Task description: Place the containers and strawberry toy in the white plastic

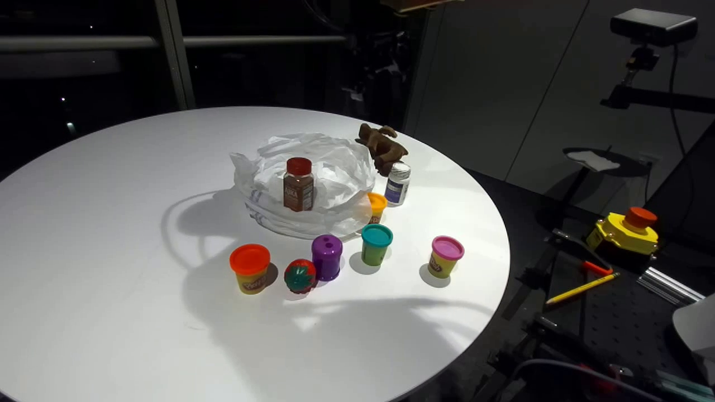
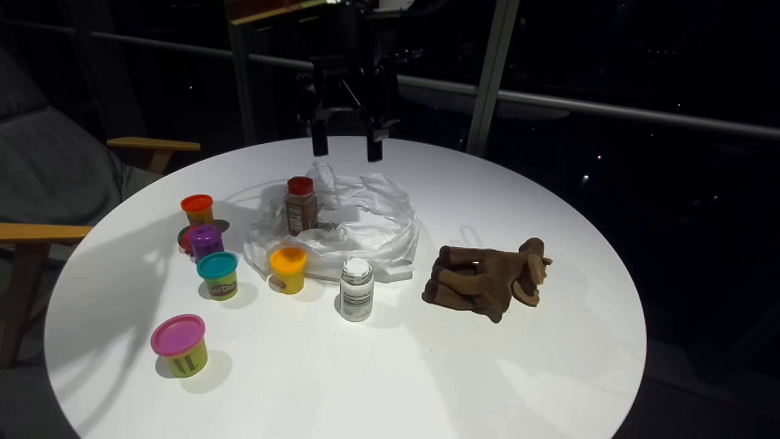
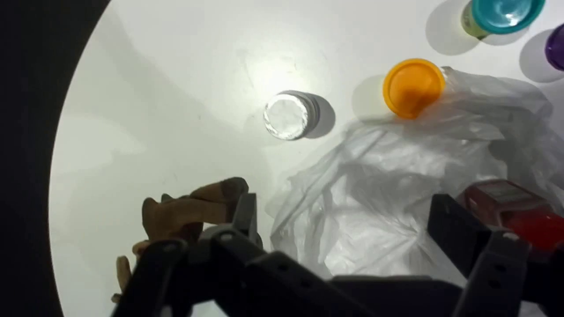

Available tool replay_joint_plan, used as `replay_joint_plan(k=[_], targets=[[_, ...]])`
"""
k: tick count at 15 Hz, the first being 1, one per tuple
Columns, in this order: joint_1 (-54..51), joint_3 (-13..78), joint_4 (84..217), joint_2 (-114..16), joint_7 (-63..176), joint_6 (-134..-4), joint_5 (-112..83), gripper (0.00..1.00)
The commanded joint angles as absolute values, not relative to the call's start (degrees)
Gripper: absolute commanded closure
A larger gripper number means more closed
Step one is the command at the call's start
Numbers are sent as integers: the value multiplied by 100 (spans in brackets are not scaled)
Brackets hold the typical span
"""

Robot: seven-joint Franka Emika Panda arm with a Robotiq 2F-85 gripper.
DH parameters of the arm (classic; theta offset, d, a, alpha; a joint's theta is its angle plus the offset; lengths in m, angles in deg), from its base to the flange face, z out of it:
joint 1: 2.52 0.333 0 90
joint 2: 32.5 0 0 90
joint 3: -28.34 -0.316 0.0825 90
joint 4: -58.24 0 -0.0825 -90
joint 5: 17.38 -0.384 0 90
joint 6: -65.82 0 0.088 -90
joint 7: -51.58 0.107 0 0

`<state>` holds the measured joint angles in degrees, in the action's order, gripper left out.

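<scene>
White tabletop [image 1: 123, 262] bright amid near-black surroundings, soft-edged shadows across it, white glare and a shiny teal lid [image 3: 506, 14] in the wrist view, gripper [image 2: 347, 150] mostly faint against the blackness

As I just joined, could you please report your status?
Fingers open, holding nothing. Strawberry toy on table, outside white bag. Purple container alongside might crowd grasp.

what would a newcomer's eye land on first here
Probably the crumpled white plastic bag spread on the round white table, with a red-capped bottle upright in its folds and the open pincer hanging above. Next might come the brown animal toy lying near the bag. The pink-lidded cup also catches the eye, standing off by itself in both exterior views.
</scene>
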<state>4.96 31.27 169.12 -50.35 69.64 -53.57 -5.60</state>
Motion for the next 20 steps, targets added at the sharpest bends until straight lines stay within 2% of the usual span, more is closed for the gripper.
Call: replay_joint_plan(k=[1,6,17,19,20], targets=[[100,3092,17492,-4958,6330,-5545,-725,0],[-275,3076,17952,-5201,5680,-6152,-1132,0],[-394,3065,17808,-5970,5375,-6936,-1452,0],[-374,3094,17863,-5903,5402,-7064,-1396,26],[-346,3132,17902,-5840,5440,-7166,-1323,32]])
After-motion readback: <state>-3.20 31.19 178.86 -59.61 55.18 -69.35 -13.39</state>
